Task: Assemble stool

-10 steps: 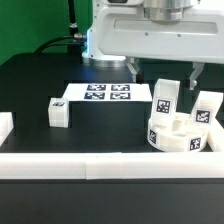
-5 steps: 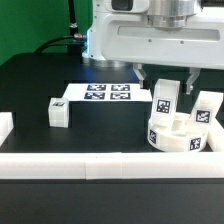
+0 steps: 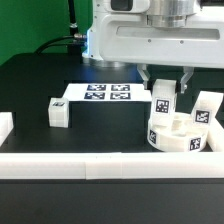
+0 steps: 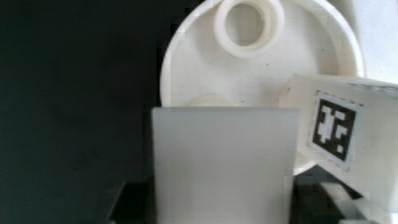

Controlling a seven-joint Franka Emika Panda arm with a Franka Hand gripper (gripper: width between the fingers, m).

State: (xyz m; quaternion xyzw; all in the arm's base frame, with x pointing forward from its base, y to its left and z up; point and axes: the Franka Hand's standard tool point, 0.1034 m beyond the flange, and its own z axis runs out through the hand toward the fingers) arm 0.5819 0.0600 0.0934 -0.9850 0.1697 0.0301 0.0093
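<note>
I've got the gripper [image 3: 164, 87] pinched tight on the upright leg block [image 3: 164, 102], right by the round seat [image 3: 180, 138], exterior view's right side, loose leg block [image 3: 59, 112] near the marker board [image 3: 105, 93]

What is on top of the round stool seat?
A leg block stands upright on the seat, the pincer shut on it. A second block rises by the exterior view's right rim; the seat hides its base, so I cannot tell whether it sits on top.

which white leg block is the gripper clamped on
The middle white plastic leg block, by the round seat, inside the shut gripper; the right block and left block in the exterior view stand free.
</note>
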